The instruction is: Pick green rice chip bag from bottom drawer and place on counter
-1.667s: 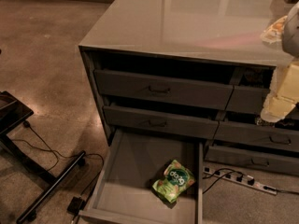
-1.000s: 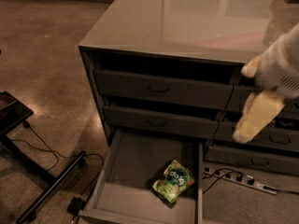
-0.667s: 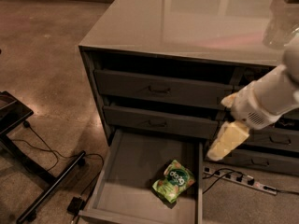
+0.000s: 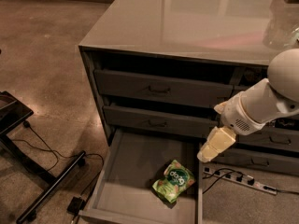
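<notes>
You see a light-green bag point(image 4: 174, 181) with a dark green round logo, white lettering and orange-red spots. It lies in the plain mid-grey bottom drawer point(image 4: 135, 164). Your gripper point(image 4: 208, 152) is pale cream-yellow and hangs over the drawer's right edge, just right of the bag. The arm point(image 4: 261, 104) behind it is white. The counter point(image 4: 187, 17) is glossy grey-beige with a faint pink streak and pale reflected lights. The upper drawers point(image 4: 159, 88) are dark grey. The room floor point(image 4: 46, 55) is mottled brown, crossed by black cables point(image 4: 42, 153), and the power strip point(image 4: 239, 180) looks whitish.
</notes>
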Controlling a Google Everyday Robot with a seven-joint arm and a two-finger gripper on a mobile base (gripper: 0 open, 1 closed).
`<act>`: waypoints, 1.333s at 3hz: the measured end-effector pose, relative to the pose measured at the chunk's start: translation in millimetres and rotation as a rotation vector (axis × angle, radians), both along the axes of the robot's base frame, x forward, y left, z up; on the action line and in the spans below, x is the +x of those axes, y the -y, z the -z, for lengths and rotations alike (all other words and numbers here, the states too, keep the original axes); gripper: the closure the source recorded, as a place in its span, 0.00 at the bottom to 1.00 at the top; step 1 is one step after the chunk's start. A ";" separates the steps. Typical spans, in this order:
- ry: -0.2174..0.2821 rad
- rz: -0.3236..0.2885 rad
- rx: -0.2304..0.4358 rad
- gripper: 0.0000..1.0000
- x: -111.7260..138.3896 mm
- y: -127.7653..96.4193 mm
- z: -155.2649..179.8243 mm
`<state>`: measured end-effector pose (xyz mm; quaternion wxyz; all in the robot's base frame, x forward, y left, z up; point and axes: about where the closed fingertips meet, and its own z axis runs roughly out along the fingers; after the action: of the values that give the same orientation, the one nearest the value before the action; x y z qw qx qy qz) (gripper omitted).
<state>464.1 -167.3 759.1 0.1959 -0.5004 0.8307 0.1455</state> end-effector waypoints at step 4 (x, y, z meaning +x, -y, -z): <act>-0.079 0.454 0.380 0.00 43.6 -8.5 180.4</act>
<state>507.7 -158.7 578.8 0.2809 -0.2503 0.8863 0.2701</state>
